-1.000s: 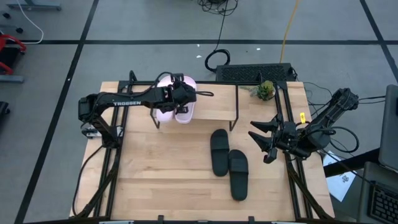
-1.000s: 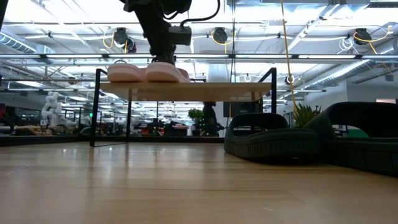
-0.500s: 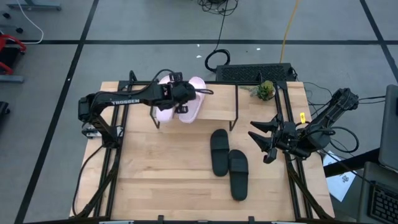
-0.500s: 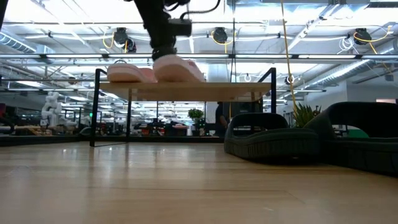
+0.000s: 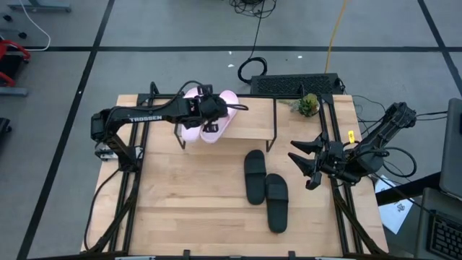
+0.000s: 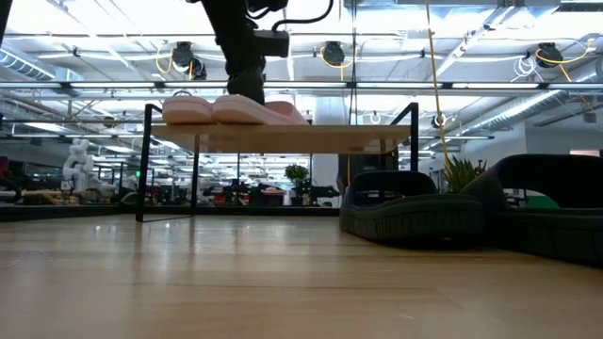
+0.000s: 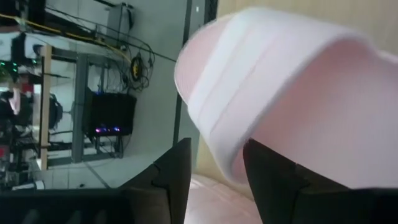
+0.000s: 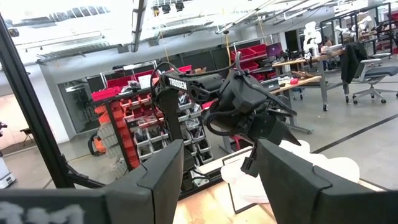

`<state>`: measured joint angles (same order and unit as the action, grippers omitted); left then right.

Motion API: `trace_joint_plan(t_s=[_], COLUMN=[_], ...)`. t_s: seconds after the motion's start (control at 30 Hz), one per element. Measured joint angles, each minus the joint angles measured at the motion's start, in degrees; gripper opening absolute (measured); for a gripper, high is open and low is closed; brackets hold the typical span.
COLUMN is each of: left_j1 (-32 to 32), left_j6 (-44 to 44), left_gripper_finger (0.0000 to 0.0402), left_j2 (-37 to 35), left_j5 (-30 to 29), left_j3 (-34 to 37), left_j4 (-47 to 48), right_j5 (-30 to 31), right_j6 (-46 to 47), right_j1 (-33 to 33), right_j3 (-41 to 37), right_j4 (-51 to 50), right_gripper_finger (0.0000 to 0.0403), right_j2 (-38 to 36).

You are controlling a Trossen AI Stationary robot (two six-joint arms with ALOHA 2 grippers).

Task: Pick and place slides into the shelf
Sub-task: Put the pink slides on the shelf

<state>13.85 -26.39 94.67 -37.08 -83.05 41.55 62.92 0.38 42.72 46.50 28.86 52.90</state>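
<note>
Second pink slide being squared up on the shelf

Near, the black slides [image 5: 264, 187] lie on the table; right gripper [image 5: 303, 163] waits, fingers spread, empty. Beyond, left gripper [image 5: 211, 110] grasps the pink slide [image 5: 219, 118] on the shelf [image 5: 253, 115]: settle it flat beside its mate before letting go. Since half a second ago it has swung closer to its mate.

Pale pink foam-like slides [image 5: 216, 121]: smooth, matt. Black slides [image 5: 265, 189]: matt, rubbery look. Small shelf w/ light wood board top [image 5: 253, 119], smooth; thin black metal legs [image 6: 147, 160], slight sheen. Large tabletop [image 5: 195, 195]: pale wood planks, satin finish. Dark arms: matt plastic/metal.
</note>
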Motion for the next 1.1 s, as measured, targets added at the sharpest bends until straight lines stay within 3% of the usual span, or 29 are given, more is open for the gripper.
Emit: trace_joint_plan(t_s=[0.43, 0.6, 1.1], left_j1=[-0.6, -1.1, -0.9], left_j6=[-3.7, -6.0, -10.1], left_gripper_finger=[0.015, 0.015, 0.015], left_j2=[0.0, 0.0, 0.8], left_j5=[3.1, 7.1, 6.8], left_j3=[0.0, 0.0, 0.1], left_j4=[-2.0, -2.2, -5.2], right_j5=[0.0, 0.0, 0.0], right_j6=[0.0, 0.0, 0.0], right_j1=[0.0, 0.0, 0.0], right_j3=[0.0, 0.0, 0.0], right_j4=[0.0, 0.0, 0.0], right_gripper_finger=[0.0194, 0.0194, 0.0194], right_j2=[0.0, 0.0, 0.0])
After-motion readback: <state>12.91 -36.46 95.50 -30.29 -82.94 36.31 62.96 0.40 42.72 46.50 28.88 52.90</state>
